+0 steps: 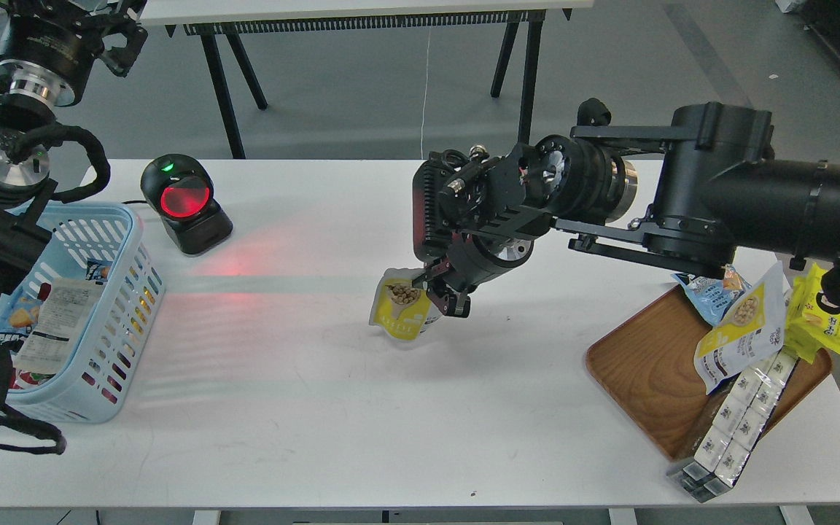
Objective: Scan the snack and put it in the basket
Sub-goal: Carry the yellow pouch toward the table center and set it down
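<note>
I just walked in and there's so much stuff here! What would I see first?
Probably the big black right arm reaching in from the right; its hand pinches a small yellow snack above the middle of the white table. Next, the scanner at the back left, glowing red and spilling red light across the table. Then the blue basket at the left edge, already holding some packs.

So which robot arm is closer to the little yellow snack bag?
Right. The right end effector is gripping the snack mid-table. The left arm is far off at the left edge, over the basket; its end effector isn't visible.
</note>
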`<act>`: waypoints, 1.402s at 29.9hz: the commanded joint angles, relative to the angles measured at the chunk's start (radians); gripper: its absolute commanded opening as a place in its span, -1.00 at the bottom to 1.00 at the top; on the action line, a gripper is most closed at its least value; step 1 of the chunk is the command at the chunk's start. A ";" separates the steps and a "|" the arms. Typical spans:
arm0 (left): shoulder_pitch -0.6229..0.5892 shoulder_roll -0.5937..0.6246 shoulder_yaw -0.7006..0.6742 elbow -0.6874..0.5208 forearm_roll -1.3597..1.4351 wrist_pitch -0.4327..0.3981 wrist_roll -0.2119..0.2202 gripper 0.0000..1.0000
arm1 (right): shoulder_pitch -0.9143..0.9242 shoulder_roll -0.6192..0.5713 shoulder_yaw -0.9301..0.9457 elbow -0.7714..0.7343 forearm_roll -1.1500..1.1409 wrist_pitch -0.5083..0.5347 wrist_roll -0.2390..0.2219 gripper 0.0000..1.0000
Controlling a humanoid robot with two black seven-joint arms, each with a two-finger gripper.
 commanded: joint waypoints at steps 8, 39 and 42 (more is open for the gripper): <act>0.002 -0.002 0.000 0.000 0.000 0.000 0.000 1.00 | -0.002 0.010 -0.010 -0.007 0.000 0.000 0.000 -0.98; -0.012 0.000 -0.002 0.000 0.000 0.000 -0.003 1.00 | 0.067 -0.136 0.047 0.084 0.041 0.000 0.000 0.44; -0.012 0.002 -0.002 0.000 0.000 0.000 -0.011 1.00 | 0.060 -0.163 0.119 0.082 0.109 0.000 0.000 0.68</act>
